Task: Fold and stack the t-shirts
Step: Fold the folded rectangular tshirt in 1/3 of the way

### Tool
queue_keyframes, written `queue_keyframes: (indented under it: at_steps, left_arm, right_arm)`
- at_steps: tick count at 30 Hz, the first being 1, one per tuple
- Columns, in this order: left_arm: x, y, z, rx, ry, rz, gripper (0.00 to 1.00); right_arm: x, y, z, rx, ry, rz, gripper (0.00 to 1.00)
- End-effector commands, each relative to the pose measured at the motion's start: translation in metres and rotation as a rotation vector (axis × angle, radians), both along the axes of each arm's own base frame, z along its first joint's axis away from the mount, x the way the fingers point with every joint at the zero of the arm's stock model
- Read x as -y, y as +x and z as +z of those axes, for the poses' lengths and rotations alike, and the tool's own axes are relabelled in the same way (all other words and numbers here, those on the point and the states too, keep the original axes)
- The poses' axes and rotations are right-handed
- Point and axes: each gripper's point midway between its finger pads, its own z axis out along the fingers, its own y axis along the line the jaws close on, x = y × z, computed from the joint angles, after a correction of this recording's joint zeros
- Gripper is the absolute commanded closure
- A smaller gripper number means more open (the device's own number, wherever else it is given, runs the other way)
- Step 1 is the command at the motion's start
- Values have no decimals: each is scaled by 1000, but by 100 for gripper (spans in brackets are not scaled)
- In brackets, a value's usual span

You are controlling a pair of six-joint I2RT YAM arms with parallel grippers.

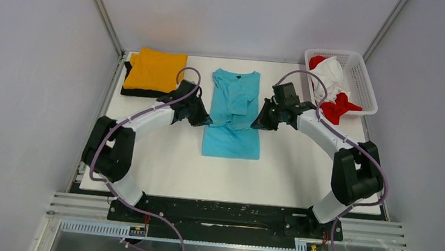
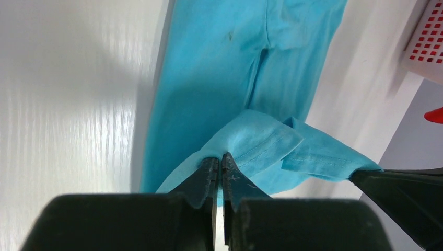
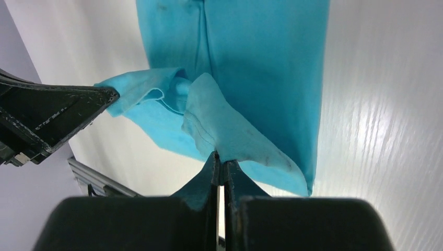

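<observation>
Two black fingers of the left gripper [image 2: 219,159] fill the bottom of the left wrist view. They are pinched tight on a bit of the turquoise t-shirt [image 2: 214,68], at a stitched edge of the cloth. The right gripper [image 3: 220,157] is clamped on another bit of the same shirt, and that bit is pulled up off the rest.

From above, the turquoise t-shirt lies flat in the middle of the white table [image 1: 168,163]. Its neck points to the far side. The two grippers hold it from the left and the right, about halfway along, and the cloth bunches up between them.

An orange t-shirt [image 1: 155,68] lies folded at the far left corner of the table. It sits on top of a black t-shirt [image 1: 127,71], which peeks out at its left and near edges.

At the far right stands a white plastic basket [image 1: 366,83]. A white t-shirt [image 1: 334,74] and a red t-shirt [image 1: 337,108] are heaped in it, and the red one hangs over the near rim.
</observation>
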Motion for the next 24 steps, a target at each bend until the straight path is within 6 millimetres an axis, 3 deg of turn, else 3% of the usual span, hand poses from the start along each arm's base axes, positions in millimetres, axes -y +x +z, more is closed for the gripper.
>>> queue_keyframes:
  at_steps: [1, 10, 12, 14, 17, 19, 21, 22, 23, 24]
  left_arm:
    - [7, 29, 5, 26, -11, -51, 100]
    - [9, 59, -15, -3, -23, -79, 92]
    - [9, 65, -20, -15, -33, -85, 82]
    - [6, 74, -20, -2, -37, -82, 63]
    - [-2, 87, -13, 22, -33, -78, 45]
    - [-5, 93, 0, 35, -43, -103, 40]
    - [-6, 90, 10, 48, -43, -123, 35]
    - [-8, 87, 17, 68, -39, -134, 27]
    - [-10, 83, 22, 85, -34, -137, 13]
    - [-14, 78, 27, 100, -25, -131, 10]
  right_arm:
    - [2, 28, 2, 10, 9, -3, 100]
    - [-1, 66, -23, -19, 39, -30, 94]
    - [-2, 75, -32, -39, 46, -40, 93]
    - [-1, 87, -35, -37, 59, -60, 85]
    - [0, 104, -30, -29, 97, -79, 68]
    - [-3, 112, -21, -23, 136, -69, 43]
    - [-3, 113, -13, -11, 144, -57, 32]
    - [-2, 110, -11, -4, 142, -52, 22]
    - [0, 106, -9, 5, 137, -47, 5]
    - [3, 100, -9, 9, 128, -44, 1]
